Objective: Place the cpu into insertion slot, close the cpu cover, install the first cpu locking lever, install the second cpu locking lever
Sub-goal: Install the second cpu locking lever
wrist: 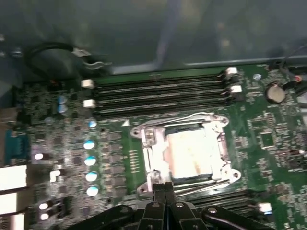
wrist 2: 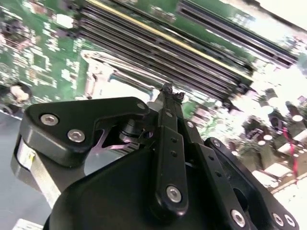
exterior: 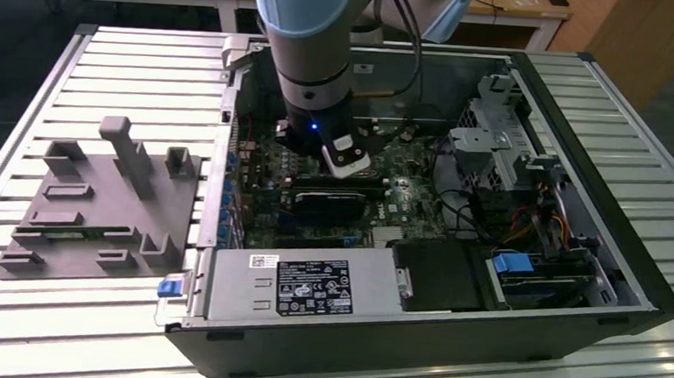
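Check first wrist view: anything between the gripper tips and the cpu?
Only the silvery cpu cover frame edge lies between gripper and cpu, in the first wrist view.

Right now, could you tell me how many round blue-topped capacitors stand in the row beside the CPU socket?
4, in a line on the motherboard beside the CPU socket. More may sit hidden behind the claw.

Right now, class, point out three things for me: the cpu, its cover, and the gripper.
cpu (wrist: 190, 154), first wrist view: middle of its pale metal top.
cpu cover (wrist: 156, 155), first wrist view: silvery frame strip beside the chip.
gripper (wrist: 164, 188), first wrist view: its fingertips, together at the socket's edge.
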Tool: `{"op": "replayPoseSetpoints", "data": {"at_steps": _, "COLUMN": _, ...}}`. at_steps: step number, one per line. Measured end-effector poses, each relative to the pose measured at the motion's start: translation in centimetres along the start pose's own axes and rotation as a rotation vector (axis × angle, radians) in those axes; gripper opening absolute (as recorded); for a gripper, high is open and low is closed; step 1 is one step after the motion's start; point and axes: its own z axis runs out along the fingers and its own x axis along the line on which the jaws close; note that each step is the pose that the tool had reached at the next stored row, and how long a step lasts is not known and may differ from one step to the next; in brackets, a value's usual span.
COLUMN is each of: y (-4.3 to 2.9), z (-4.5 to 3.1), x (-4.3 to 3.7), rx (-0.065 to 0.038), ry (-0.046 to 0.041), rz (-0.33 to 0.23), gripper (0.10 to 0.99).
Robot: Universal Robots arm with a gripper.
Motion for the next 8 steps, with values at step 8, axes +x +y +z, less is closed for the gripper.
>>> {"op": "replayPoseSetpoints", "data": {"at_steps": 8, "y": 0.46, "z": 0.3, "x": -1.75, "rx": 0.004, "ry": 0.0026, "rz": 0.0, "gripper": 0.106}}
